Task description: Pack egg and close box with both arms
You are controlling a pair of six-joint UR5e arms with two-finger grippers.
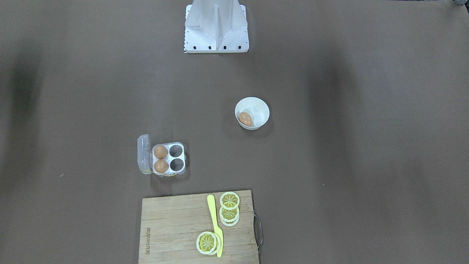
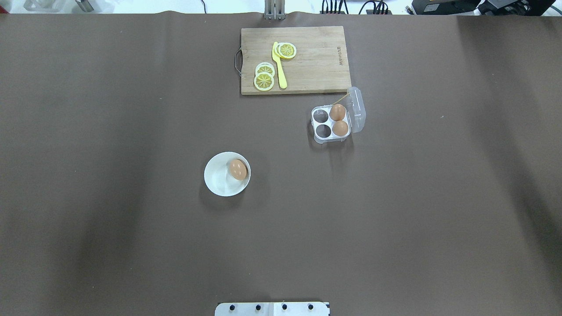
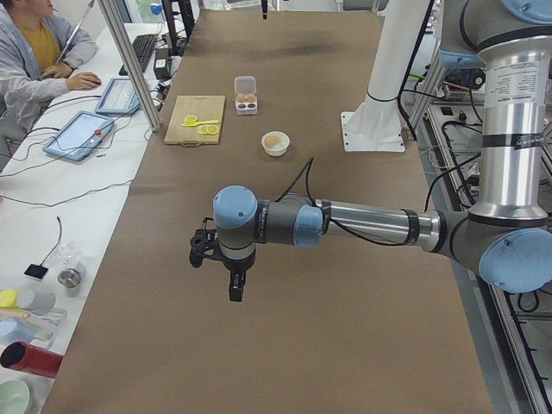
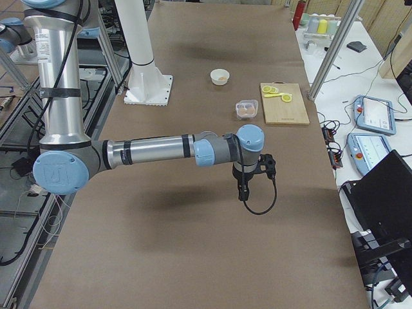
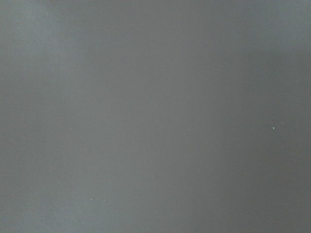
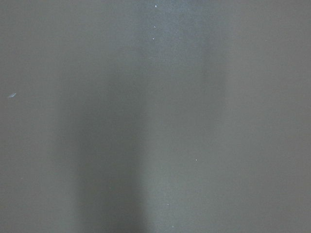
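One egg point(image 1: 245, 119) point(image 2: 238, 169) lies in a round white bowl point(image 1: 261, 106) point(image 2: 217, 180) near the table's middle. The box point(image 1: 169, 158) point(image 2: 331, 120) stands with its clear lid point(image 1: 143, 154) point(image 2: 356, 109) swung open. It holds two eggs point(image 1: 160, 151) point(image 1: 161, 166) in the cells beside the lid; the other two cells are empty. My left gripper point(image 3: 235, 289) shows only in the exterior left view, hanging over bare table far from the bowl. My right gripper point(image 4: 243, 192) shows in the exterior right view and at the top edge of the left one, over bare table away from the box. I cannot tell if either is open. Both wrist views show only the brown table cover.
A wooden cutting board point(image 1: 172, 227) point(image 2: 316, 66) with lemon slices point(image 1: 229, 200) and a yellow knife point(image 1: 215, 223) lies beyond the box, at the operators' edge. The white robot base point(image 1: 216, 33) stands at the robot's side. An operator point(image 3: 34, 52) sits at a side desk.
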